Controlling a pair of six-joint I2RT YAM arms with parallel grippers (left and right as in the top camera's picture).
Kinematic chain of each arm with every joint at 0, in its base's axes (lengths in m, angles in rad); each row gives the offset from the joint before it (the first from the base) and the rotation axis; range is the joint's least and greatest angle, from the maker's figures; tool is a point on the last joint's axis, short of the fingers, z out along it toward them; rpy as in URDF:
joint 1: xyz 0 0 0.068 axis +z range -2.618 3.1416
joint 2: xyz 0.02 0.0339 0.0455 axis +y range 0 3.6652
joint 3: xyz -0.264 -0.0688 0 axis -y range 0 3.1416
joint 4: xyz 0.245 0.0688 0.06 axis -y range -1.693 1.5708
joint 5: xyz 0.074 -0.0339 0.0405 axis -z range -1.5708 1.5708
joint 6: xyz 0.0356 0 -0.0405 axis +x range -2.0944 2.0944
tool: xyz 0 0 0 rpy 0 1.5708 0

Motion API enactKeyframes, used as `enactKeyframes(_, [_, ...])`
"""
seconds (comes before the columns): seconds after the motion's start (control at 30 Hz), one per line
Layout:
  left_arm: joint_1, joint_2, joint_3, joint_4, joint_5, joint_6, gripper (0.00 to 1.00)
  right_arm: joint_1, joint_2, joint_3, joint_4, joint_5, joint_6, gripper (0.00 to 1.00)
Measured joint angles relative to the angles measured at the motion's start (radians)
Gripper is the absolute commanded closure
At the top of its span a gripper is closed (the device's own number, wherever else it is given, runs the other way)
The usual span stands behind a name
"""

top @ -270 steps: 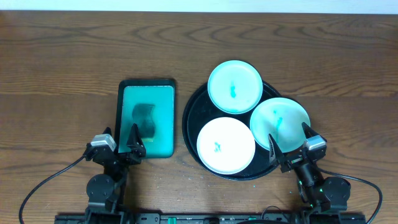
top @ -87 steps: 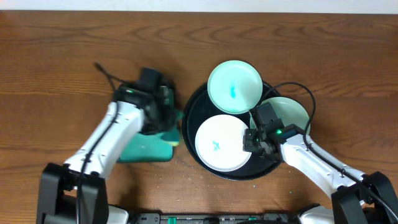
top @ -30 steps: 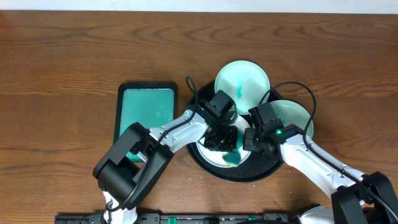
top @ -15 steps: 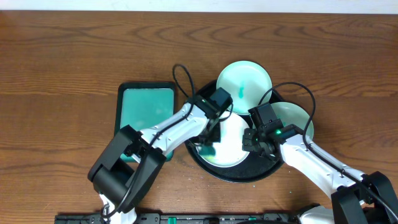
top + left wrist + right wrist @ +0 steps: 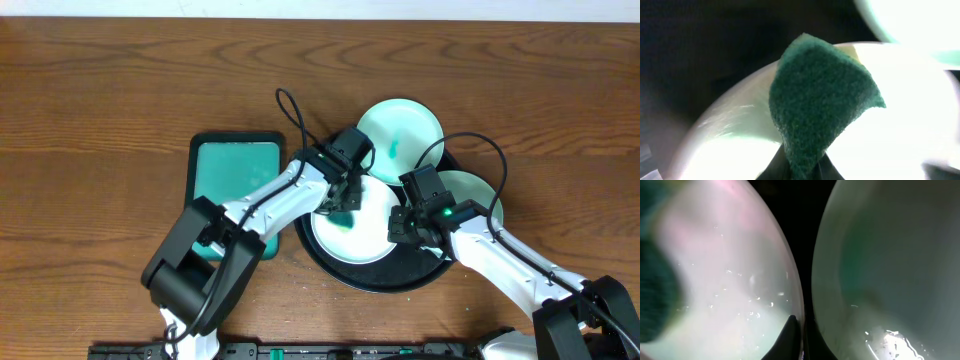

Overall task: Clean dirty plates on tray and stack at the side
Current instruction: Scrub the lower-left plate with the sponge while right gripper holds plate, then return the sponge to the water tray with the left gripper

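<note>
Sponge [image 5: 820,105], clamped in my left pincer [image 5: 800,169], has swept from the front plate's [image 5: 368,243] six o'clock side up toward ten. I see no teal smear left there. My right pincer [image 5: 801,330] stays pinched on its three o'clock rim, on the tray [image 5: 400,277]. The end of this wipe looks close.

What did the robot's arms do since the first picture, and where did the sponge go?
The left fingers took the sponge out of the teal tub and carried it right, onto the front plate, shut on it. The right fingers reached in and closed on that plate's rim. The back plate slid a little right. The tray and tub stayed put.
</note>
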Motion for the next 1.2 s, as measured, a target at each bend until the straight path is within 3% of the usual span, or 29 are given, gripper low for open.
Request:
enactKeyframes(0.2, [-0.023,0.067,0.000,0.076,0.314,0.034,0.93,-0.001,0.000,0.000,-0.001,0.027,0.000,0.99])
enactKeyframes(0.43, [-0.051,0.078,-0.001,0.013,0.440,0.064,0.93,-0.001,0.000,0.000,-0.003,0.032,-0.001,0.99])
enactKeyframes(0.63, [-0.048,0.058,0.006,-0.143,0.326,0.049,0.93,-0.001,0.000,0.000,-0.003,0.032,0.000,0.99])
enactKeyframes(0.83, [-0.028,-0.028,0.003,-0.292,0.053,0.023,0.93,-0.001,0.000,0.000,-0.003,0.032,0.000,0.99])
enactKeyframes(0.97, [0.037,-0.137,-0.004,-0.328,-0.052,0.013,0.93,-0.001,0.000,0.000,-0.003,0.032,0.000,0.99])
enactKeyframes(1.0, [0.063,-0.182,-0.004,-0.332,-0.072,0.013,0.93,-0.001,0.000,0.000,-0.003,0.033,-0.001,0.97])
enactKeyframes(1.03, [0.087,-0.225,-0.004,-0.336,-0.092,0.013,0.93,-0.001,0.000,0.000,-0.003,0.034,0.000,0.87])
enactKeyframes(1.1, [0.145,-0.323,-0.004,-0.352,-0.142,0.013,0.93,-0.001,0.000,0.000,-0.004,0.038,0.003,0.58])
enactKeyframes(1.13, [0.178,-0.362,-0.004,-0.361,-0.170,0.013,0.93,-0.001,0.000,-0.001,-0.004,0.042,0.001,0.57])
enactKeyframes(1.17, [0.211,-0.397,-0.004,-0.374,-0.200,0.014,0.93,-0.001,0.000,-0.001,0.001,0.045,-0.003,0.71])
enactKeyframes(1.2, [0.252,-0.422,-0.004,-0.383,-0.231,0.019,0.93,-0.001,0.000,-0.001,0.007,0.050,-0.006,0.93])
